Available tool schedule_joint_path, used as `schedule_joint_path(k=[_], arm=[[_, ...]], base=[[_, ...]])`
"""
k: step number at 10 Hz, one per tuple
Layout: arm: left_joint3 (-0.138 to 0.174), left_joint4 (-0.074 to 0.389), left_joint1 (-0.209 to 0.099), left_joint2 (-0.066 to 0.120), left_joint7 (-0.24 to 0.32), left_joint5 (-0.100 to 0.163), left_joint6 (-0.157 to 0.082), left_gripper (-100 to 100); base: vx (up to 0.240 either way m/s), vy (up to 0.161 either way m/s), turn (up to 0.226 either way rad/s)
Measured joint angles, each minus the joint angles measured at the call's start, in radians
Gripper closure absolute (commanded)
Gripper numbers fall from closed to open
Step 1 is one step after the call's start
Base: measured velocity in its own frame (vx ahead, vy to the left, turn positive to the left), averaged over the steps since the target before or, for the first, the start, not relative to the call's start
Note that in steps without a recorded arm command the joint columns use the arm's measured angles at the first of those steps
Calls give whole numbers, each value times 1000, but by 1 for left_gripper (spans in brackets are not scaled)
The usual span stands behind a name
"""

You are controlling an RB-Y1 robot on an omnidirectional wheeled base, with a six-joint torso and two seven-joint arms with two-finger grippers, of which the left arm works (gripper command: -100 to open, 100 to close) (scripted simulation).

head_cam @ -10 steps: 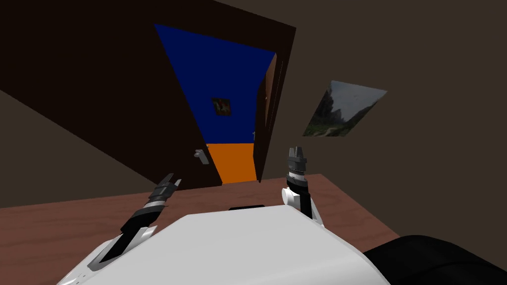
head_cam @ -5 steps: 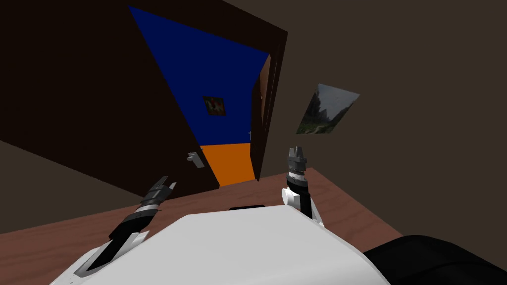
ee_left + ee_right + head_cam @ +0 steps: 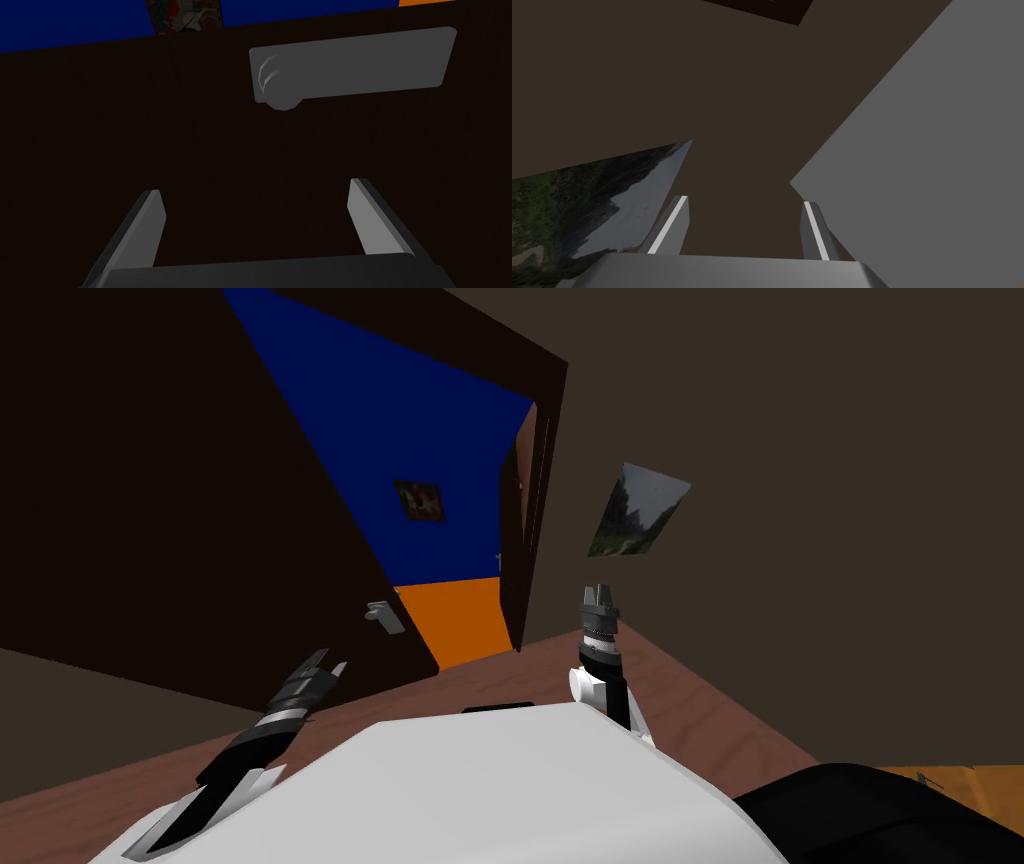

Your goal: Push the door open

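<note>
**A:** Head view first. Where's the door?

**B:** The dark brown door [image 3: 200,488] stands partly open. Its free edge is just beside the grey handle [image 3: 383,616], and past that edge a blue wall [image 3: 400,418] and orange floor [image 3: 455,613] show. The left gripper [image 3: 325,668] hangs just below the handle, on my side of it. The right gripper [image 3: 599,593] is well off from the handle, beyond the gap.

**A:** Left wrist?

**B:** Fingers spread, holding nothing, aimed at the bare panel just beside the handle. Whether they touch it I can't tell.

**A:** Right wrist?

**B:** Spread too, empty.

**A:** How will it handle?

**B:** I'd judge it a stiff, hinged slab, fairly heavy and smooth. No pinching needed: press the panel near the handle, farthest from the hinges. Thin blades could skid.
</note>
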Motion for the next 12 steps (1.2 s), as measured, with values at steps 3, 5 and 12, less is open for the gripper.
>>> schedule_joint_path(k=[3, 5, 12], arm=[[18, 66, -14, 24, 34, -11, -14, -100], [29, 102, -21, 38, 54, -17, -21, -100], [62, 221, -48, 77, 113, -38, -46, -100]], base=[[-21, 61, -175], [-23, 54, -132], [-6, 59, -138]])
